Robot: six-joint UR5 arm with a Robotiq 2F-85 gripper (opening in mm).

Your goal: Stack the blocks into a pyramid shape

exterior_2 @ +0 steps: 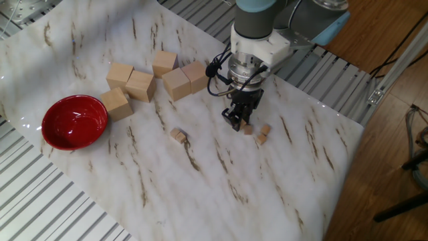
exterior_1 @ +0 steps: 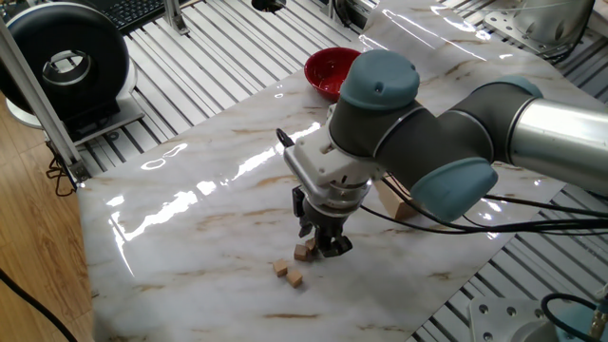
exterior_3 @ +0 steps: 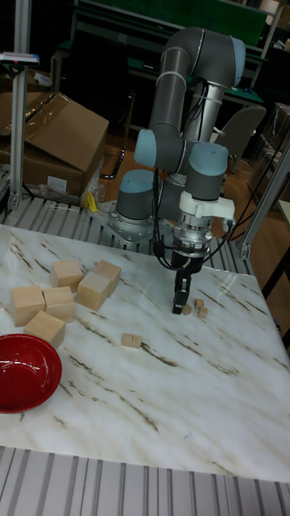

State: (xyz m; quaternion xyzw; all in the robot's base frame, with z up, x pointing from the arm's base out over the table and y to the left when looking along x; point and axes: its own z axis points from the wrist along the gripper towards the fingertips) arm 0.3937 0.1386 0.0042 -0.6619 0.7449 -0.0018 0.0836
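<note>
Arm [exterior_3: 173, 89]: thick grey tube links, rounded joint housings.
Joint caps [exterior_1: 380, 76]: matte blue-grey, dome-shaped.
Forearm [exterior_1: 560, 128]: polished silver metal tube.
Wrist flange [exterior_2: 251, 47]: white-silver block, angular edges.
Cables [exterior_1: 494, 223]: thin black, looping from the wrist along the arm.
Pincer [exterior_1: 321, 245]: black, two short fingers under a ribbed metal collar.
</note>
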